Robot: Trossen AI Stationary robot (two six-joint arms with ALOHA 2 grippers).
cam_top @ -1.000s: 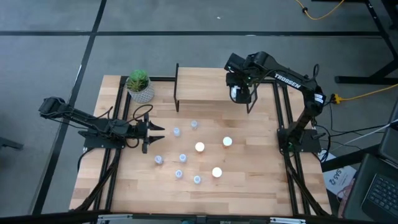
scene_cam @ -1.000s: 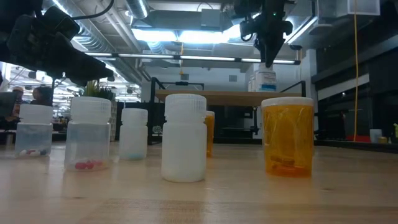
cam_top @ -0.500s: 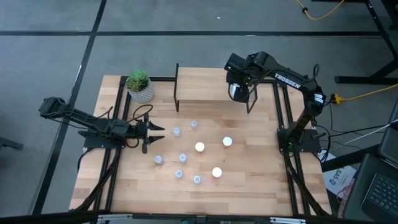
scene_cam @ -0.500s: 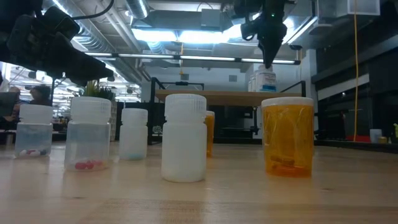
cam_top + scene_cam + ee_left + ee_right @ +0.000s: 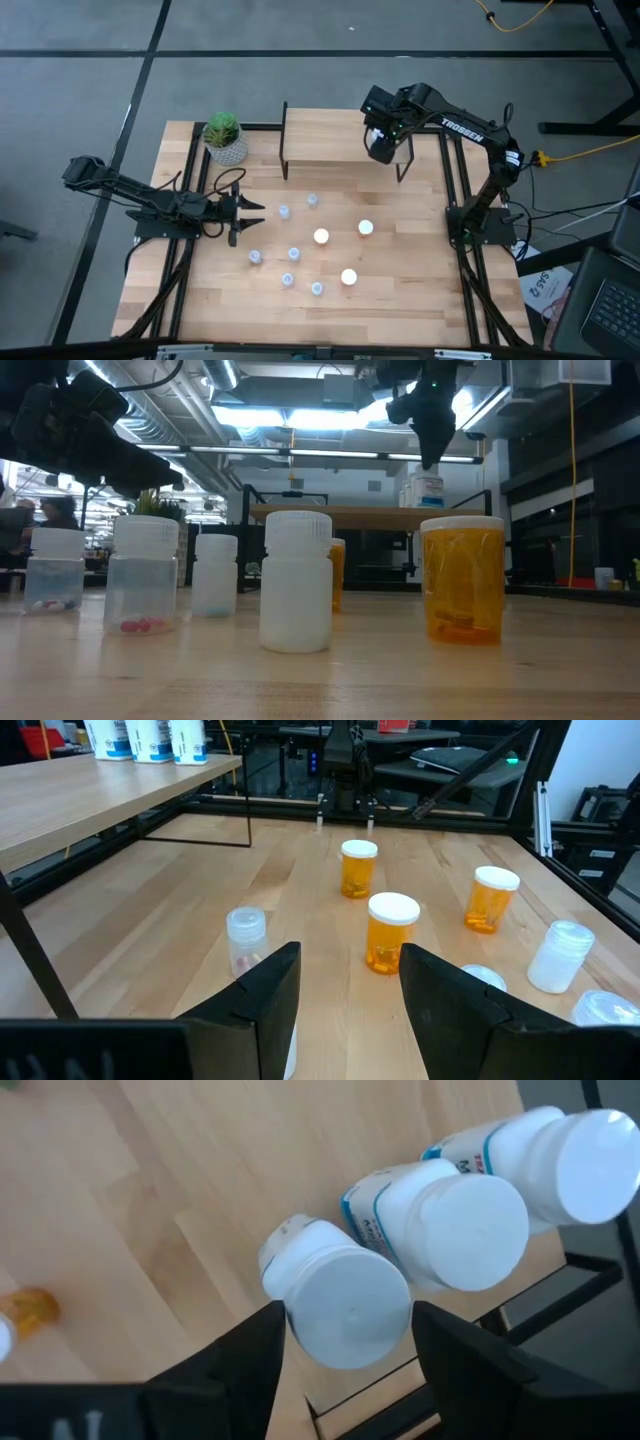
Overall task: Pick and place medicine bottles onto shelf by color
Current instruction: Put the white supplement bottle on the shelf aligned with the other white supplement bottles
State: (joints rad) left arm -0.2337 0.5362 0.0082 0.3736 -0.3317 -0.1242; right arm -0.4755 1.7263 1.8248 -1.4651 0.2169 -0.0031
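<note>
High view, with the shelf (image 5: 335,138) as reference: the left gripper (image 5: 252,207) hangs well in front of the shelf's left end, jaws apart and empty, with loose medicine bottles (image 5: 293,254) scattered on the table (image 5: 400,290) just beyond it. In the left wrist view orange bottles (image 5: 392,932) stand past its fingers (image 5: 262,995). The right gripper (image 5: 386,140) hovers over the shelf's right end, jaws spread, gripping nothing; three white bottles (image 5: 345,1294) stand in a row on the shelf directly below it.

Three white bottles (image 5: 440,1220), three orange bottles (image 5: 390,932), six clear bottles (image 5: 284,212).
</note>
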